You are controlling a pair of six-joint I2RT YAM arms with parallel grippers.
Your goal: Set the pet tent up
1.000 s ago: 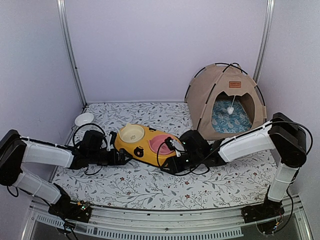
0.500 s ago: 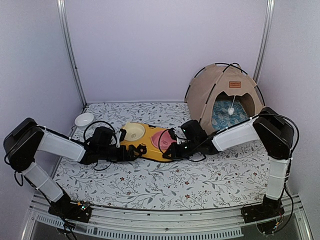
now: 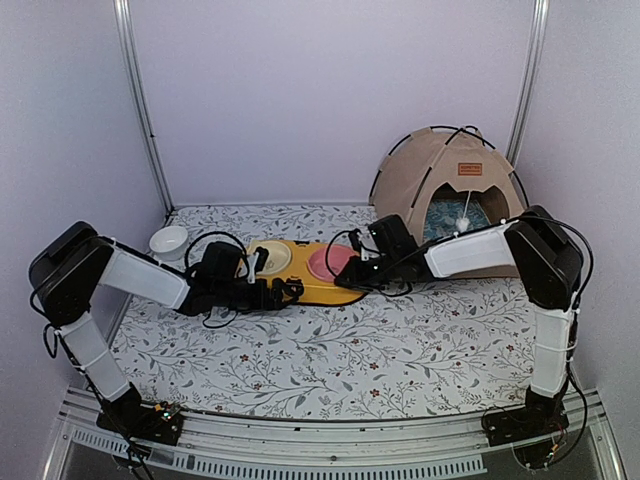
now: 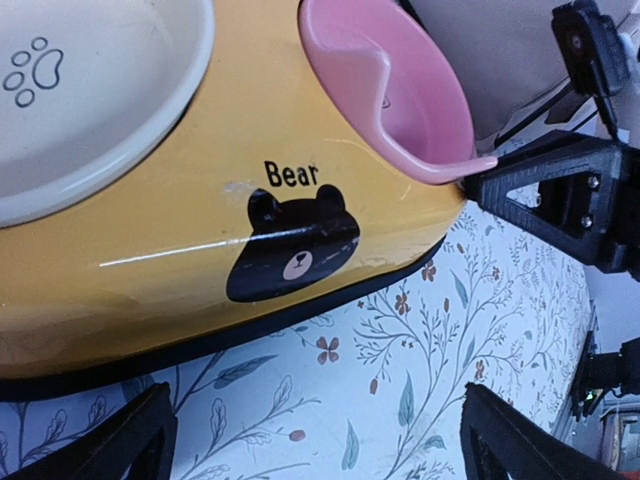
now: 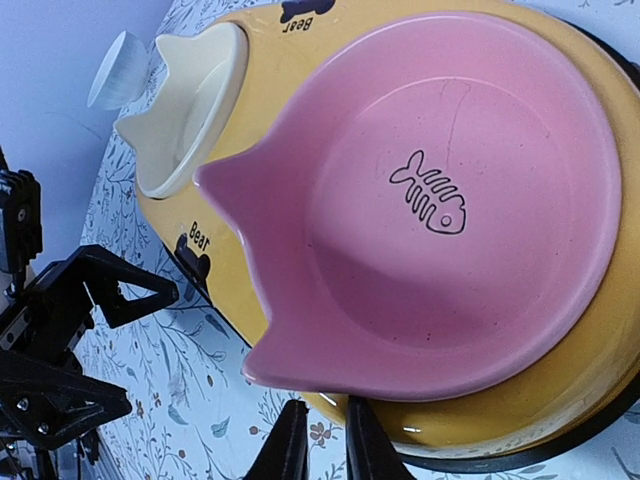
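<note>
Well, tent [image 3: 420,190]: standing in the far right corner, well apart from both claws.
Left claw [image 4: 315,445]: spread wide, empty, low beside the feeder [image 3: 300,283], likely bracing it.
Right claw [image 5: 328,440]: nearly closed, nothing visible between, tips at the pink bowl [image 5: 430,200] end.
Room: open mat [image 3: 350,360] nearward; tent close on the right.

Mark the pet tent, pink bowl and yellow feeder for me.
pet tent [image 3: 405,190]: top external view, left canvas panel.
pink bowl [image 5: 430,192]: right wrist view, fish drawing on its floor.
yellow feeder [image 4: 160,215]: left wrist view, body left of bear mark.
</note>
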